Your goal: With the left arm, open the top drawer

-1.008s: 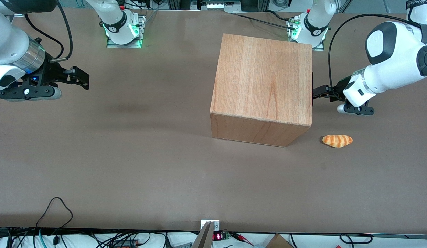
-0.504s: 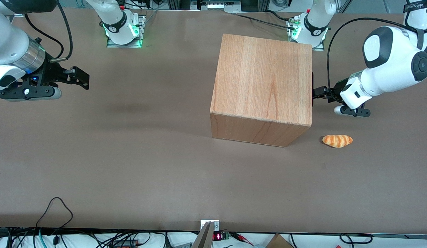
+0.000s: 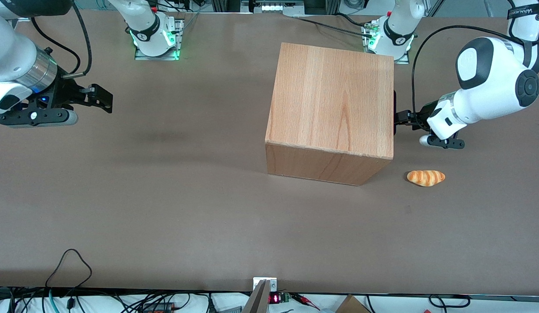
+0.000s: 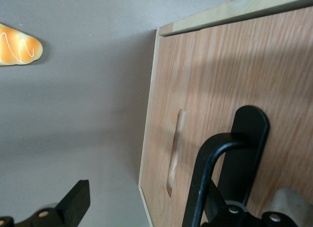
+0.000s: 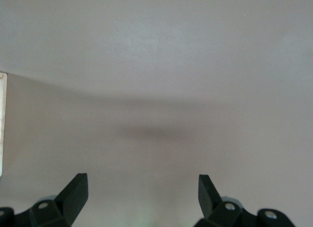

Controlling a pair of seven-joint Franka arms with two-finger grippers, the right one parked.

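- Light-wood cabinet body [image 3: 334, 108], a big plain box with visible grain, stands on the brown table [image 3: 165, 208], toward the working arm's end.
- Its drawer front faces the working arm, so the front view shows that face only as a thin dark edge where the slim black bar handle [image 4: 247, 144] sits.
- Closed is how the shallow light-wood top drawer [image 4: 215, 100] reads in the left wrist view: its front panel lies flush, with no paler interior showing.
- A narrow curved slot [image 4: 175, 151] is cut into the panel beside the black handle.
- The glossy white left arm [image 3: 491, 89], with a rounded joint and black oval cap, reaches in toward the drawer front, a black cable [image 3: 419, 52] arching above it.
- Its black two-finger gripper [image 3: 404, 117] sits right at the drawer front, level with the upper part of the cabinet.
- In the wrist view the fingers stand apart: one black finger [image 4: 73, 202] hangs over bare table, well away from the panel, while the other side of the gripper is at the handle; whether it touches the bar cannot be told.
- A small orange-and-cream striped bread roll [image 3: 426, 178] lies on the table near the cabinet's corner, nearer the front camera than the gripper.
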